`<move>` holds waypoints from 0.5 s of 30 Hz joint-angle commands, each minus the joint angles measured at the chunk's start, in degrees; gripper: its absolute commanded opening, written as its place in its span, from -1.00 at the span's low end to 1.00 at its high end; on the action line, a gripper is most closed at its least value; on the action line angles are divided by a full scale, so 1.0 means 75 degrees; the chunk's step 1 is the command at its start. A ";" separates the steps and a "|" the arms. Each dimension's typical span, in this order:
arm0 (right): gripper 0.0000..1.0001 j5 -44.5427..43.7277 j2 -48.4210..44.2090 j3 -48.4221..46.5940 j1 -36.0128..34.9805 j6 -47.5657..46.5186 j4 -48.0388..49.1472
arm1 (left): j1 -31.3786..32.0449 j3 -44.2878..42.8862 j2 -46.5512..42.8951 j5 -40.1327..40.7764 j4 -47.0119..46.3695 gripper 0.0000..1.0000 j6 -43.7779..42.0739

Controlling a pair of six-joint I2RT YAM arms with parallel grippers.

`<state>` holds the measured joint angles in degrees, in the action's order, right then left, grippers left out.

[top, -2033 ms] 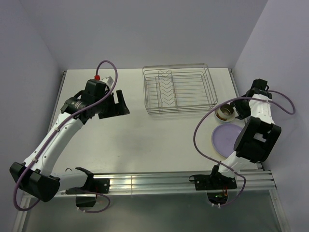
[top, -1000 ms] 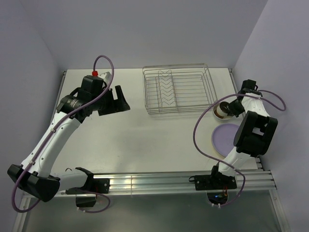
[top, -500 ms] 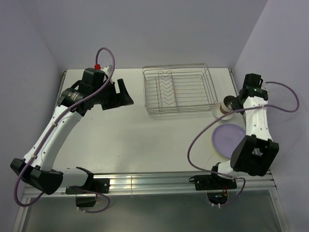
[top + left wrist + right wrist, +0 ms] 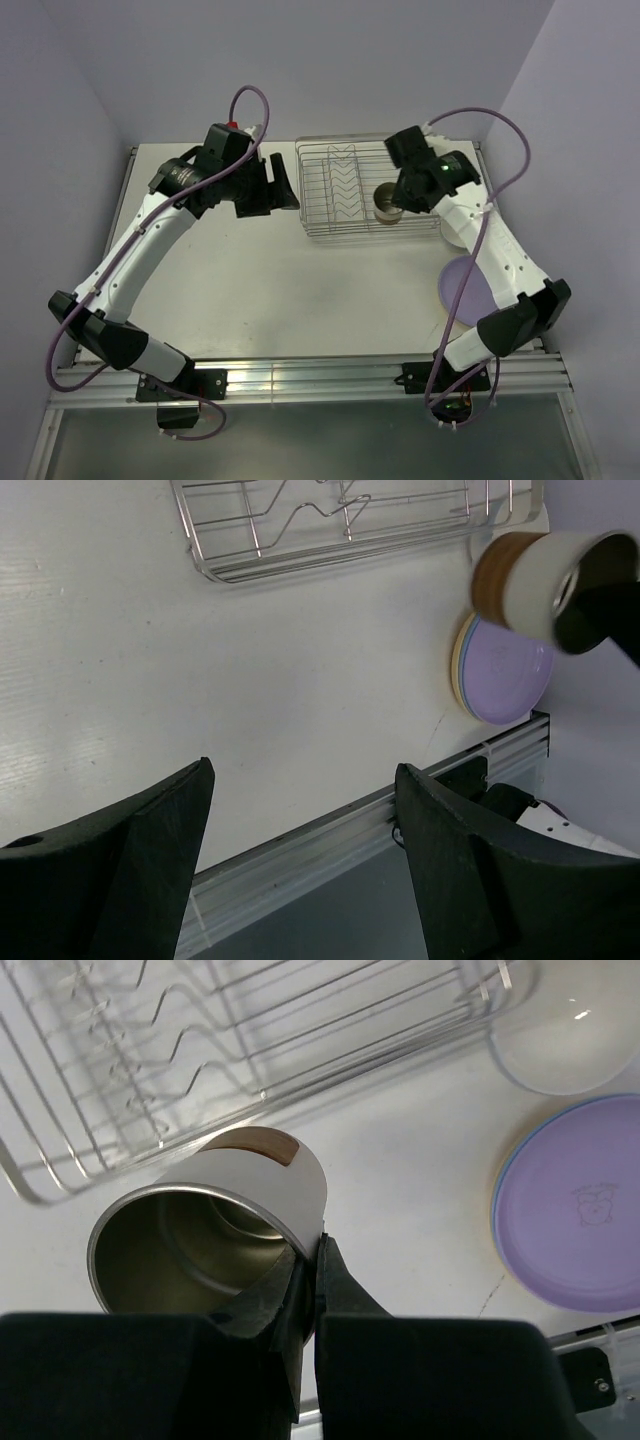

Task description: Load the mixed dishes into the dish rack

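My right gripper [image 4: 402,196] [image 4: 318,1245] is shut on the wall of the small white cup [image 4: 387,204] [image 4: 250,1185] [image 4: 530,575], one finger inside and one outside. It holds the cup tilted in the air over the near side of the dish rack [image 4: 318,226] [image 4: 120,1110] [image 4: 300,560]. The lavender plate [image 4: 462,290] [image 4: 585,1205] [image 4: 505,670] tops a stack at the right; blue and orange-yellow edges show beneath it. The white bowl [image 4: 565,1040] sits beside the rack's right end. My left gripper [image 4: 282,194] [image 4: 302,770] hangs open and empty left of the rack.
The rack holds nothing besides its central row of V-shaped dividers [image 4: 345,180]. An aluminium rail [image 4: 320,375] runs along the table's near edge. Purple walls close in the left, back and right sides. Purple cables loop above both arms.
My right arm lifted the cup out of the bowl and swung it left to over the rack. My left arm moved right, toward the rack's left end, its jaws still open.
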<state>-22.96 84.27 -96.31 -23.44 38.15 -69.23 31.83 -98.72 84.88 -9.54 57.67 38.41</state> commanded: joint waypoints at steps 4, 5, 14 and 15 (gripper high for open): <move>-1.00 -0.1052 0.0810 -0.0904 -0.1863 0.0467 -0.1046 | 0.0290 -0.0665 0.0331 0.0194 0.0291 0.55 0.0292; -1.00 -0.1029 0.1020 -0.1044 -0.2006 0.0479 -0.1139 | 0.0302 -0.0689 0.0366 0.0182 0.0326 0.54 0.0304; -1.00 -0.0946 0.1958 -0.2263 -0.3014 0.0597 -0.1327 | 0.0478 -0.0561 0.0612 0.0019 0.0397 0.47 0.0409; -1.00 -0.0946 0.2006 -0.2345 -0.3038 0.0585 -0.1351 | 0.0466 -0.0514 0.0624 -0.0028 0.0362 0.44 0.0409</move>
<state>-27.31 98.91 -109.32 -45.30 41.12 -76.62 35.09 -102.43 90.00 -9.15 60.77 40.47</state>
